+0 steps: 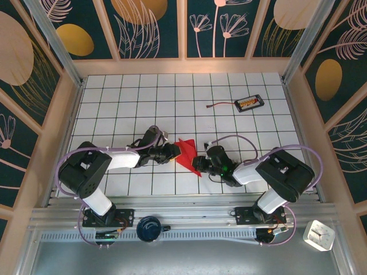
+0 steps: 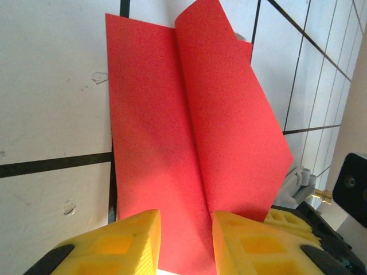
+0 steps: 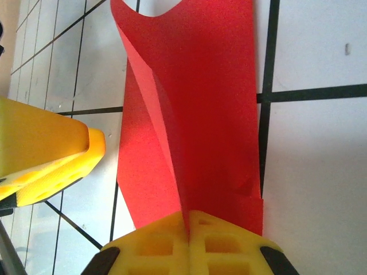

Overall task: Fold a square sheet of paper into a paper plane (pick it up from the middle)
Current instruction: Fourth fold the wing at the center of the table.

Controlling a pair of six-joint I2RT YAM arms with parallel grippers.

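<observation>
Sheet (image 1: 187, 153) sat half-folded mid-table between both arms. Right gripper (image 3: 189, 217) was pinched shut on its ridge; left gripper (image 2: 184, 223) stood part-open at the sheet's left edge. Looked thin, floppy; fold seemed the best hold.

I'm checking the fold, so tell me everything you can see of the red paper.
The red paper is thin, matte and bright red, lying on the white grid table near its front middle. It is partly folded along one long crease: one half lies flat on the tiles, the other flap stands raised. The right gripper is shut on the creased ridge at one end. The left gripper is open, its yellow foam fingers at the sheet's left edge.
</observation>
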